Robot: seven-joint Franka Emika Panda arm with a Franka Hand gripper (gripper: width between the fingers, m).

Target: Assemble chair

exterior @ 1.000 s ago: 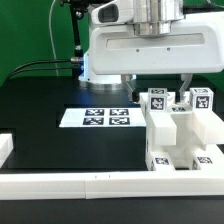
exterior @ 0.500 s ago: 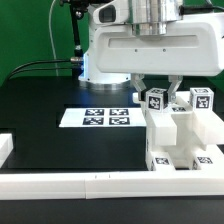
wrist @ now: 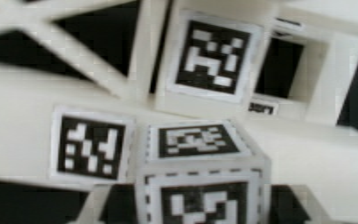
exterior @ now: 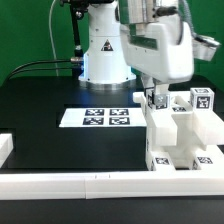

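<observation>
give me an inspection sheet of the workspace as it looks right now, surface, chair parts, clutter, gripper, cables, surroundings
Surface: black table top; marker board lies flat near its middle; long white border rail along the near edge.
Job's things: chair, a blocky white cluster of tagged pieces, at the exterior view's right, against the rail.
Clutter: nothing seen.
Grippers: gripper down at the chair's top, closed on a tagged block.
Cables: dark cable behind the table, leading to the arm's base.
Surroundings: green backdrop.
</observation>
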